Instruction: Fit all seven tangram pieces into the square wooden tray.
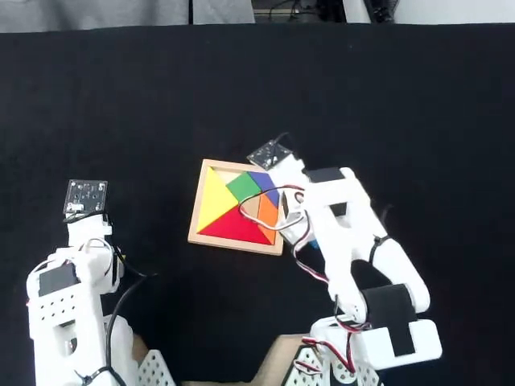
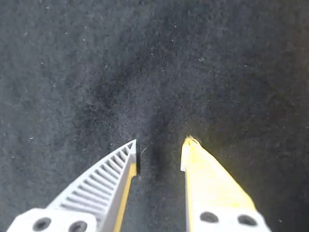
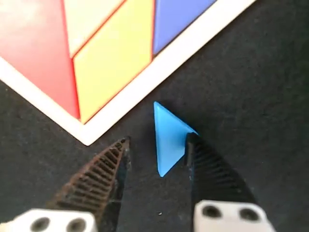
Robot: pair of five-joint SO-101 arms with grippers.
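Finding 1: the small light-blue triangular piece [image 3: 168, 133] lies flat on the black cloth [image 3: 251, 96]. It is just beside one corner of the square wooden tray [image 3: 164, 65] and clear of its rim. You may judge it the outstanding piece, lying where it can be picked up.

Finding 2: the right gripper [image 3: 158, 141] stands over that piece, jaws moderately parted, one finger on each side. The dark finger [image 3: 203, 159] meets the piece's edge and the other stands off it. Nothing is gripped.

Finding 3: in the high view the tray sits at centre frame, holding a yellow triangle [image 1: 213, 199], a red triangle [image 1: 233, 225] and green, blue and orange pieces. The right arm [image 1: 354, 233], coming from the lower right, covers the tray's upper-right corner, so you cannot confirm the vacant slot.

Finding 4: the left gripper [image 2: 159, 142] hangs over bare cloth, jaws moderately apart and empty. It is probably parked clear of the work.
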